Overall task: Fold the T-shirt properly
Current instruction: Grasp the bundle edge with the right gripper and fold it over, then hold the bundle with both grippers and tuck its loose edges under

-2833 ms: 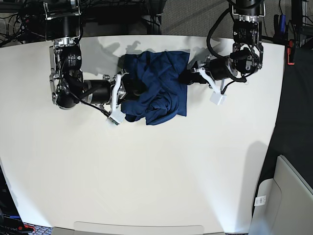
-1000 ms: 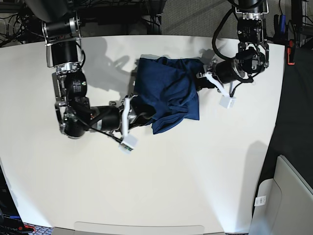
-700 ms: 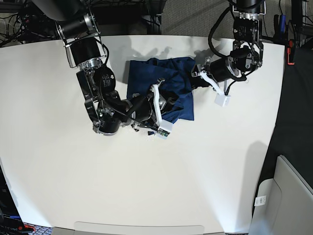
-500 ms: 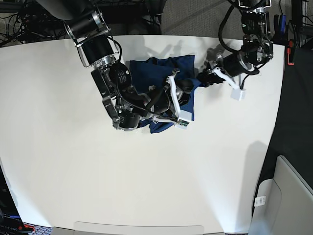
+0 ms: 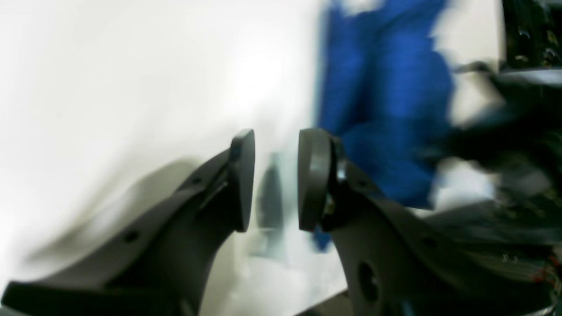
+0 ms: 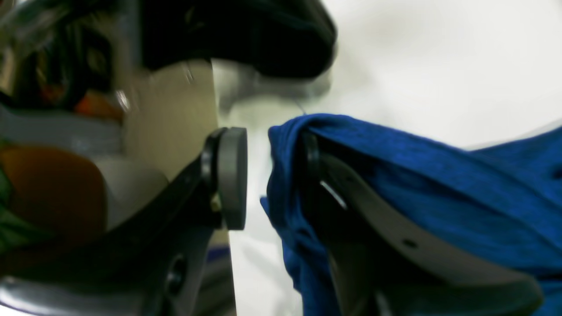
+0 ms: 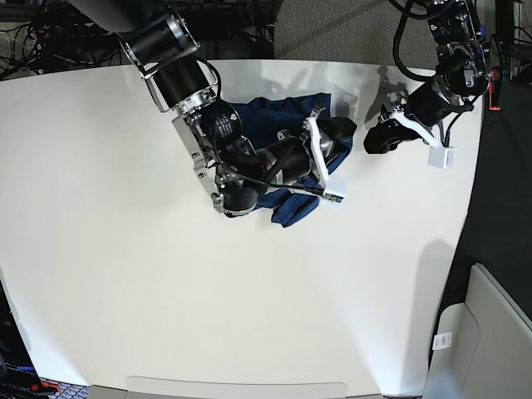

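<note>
The dark navy T-shirt (image 7: pixel 253 120) lies bunched at the back middle of the white table (image 7: pixel 166 291). My right gripper (image 7: pixel 328 162) reaches across it to its right edge. In the right wrist view the jaws (image 6: pixel 272 175) stand apart, and the blue fabric (image 6: pixel 417 175) is draped over one finger without being pinched. My left gripper (image 7: pixel 386 135) hangs off to the shirt's right, apart from it. In the blurred left wrist view it (image 5: pixel 274 175) is open and empty, with the shirt (image 5: pixel 386 109) beyond it.
The table's far edge runs just behind the shirt, with cables and dark gear past it. A beige bin (image 7: pixel 486 332) stands off the table at the lower right. The right arm's body (image 7: pixel 224 158) lies over the shirt's left side.
My right arm swept rightwards across the shirt, and the cloth has shifted slightly to the right. My left gripper drew away from the shirt to the right.
</note>
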Robot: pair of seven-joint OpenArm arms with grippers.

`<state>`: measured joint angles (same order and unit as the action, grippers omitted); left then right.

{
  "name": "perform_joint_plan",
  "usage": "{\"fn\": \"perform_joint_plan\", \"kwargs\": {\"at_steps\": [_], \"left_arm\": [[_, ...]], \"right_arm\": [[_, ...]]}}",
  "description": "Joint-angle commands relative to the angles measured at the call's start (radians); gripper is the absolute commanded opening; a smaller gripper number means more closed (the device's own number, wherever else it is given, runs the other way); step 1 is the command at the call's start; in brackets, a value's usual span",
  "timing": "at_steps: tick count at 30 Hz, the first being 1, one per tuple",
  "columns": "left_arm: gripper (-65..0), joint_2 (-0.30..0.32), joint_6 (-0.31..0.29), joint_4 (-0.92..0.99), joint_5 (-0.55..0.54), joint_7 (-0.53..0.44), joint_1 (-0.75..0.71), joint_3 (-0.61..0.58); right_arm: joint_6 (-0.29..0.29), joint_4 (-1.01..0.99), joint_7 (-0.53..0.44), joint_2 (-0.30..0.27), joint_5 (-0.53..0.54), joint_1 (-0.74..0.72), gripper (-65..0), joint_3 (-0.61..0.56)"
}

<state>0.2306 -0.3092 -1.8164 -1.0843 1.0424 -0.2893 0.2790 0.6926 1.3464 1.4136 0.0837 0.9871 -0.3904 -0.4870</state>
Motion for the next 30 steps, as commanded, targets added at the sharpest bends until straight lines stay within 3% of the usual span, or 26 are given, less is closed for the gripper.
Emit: {"fn": "perform_joint_plan", "kwargs": {"at_steps": [1, 9, 14, 20, 27, 30], "left_arm": [[-48.2, 0.01, -0.005, -0.05, -0.009, -0.012, -0.012, -0.007], [-48.3, 0.008, -0.005, -0.113, -0.01, -0.015, -0.035, -0.065], [-48.3, -0.03, -0.005, -0.156, -0.012, -0.012, -0.035, -0.076], [-48.3, -0.05, -0.005, -0.142, 0.008, -0.023, -0.003, -0.182], [-48.3, -0.095, -0.005, -0.058, 0.204, -0.038, 0.054, -0.275], [-48.7, -0.087, -0.005, -0.039, 0.215, -0.038, 0.049, -0.327]], "right_arm": [[0.006, 0.018, -0.017, 0.008, 0.04, -0.031, -47.3, 0.035], [0.006, 0.02, -0.017, -0.094, 0.089, -0.094, -47.3, 0.273], [0.006, 0.018, -0.017, -0.17, 0.075, -0.134, -47.3, 0.32], [0.006, 0.02, -0.017, -0.173, -0.026, -0.112, -47.3, 0.245], [0.006, 0.018, -0.017, -0.163, -0.129, -0.109, -47.4, 0.23], [0.006, 0.014, -0.017, -0.106, -0.221, -0.123, -47.4, 0.228]]}}
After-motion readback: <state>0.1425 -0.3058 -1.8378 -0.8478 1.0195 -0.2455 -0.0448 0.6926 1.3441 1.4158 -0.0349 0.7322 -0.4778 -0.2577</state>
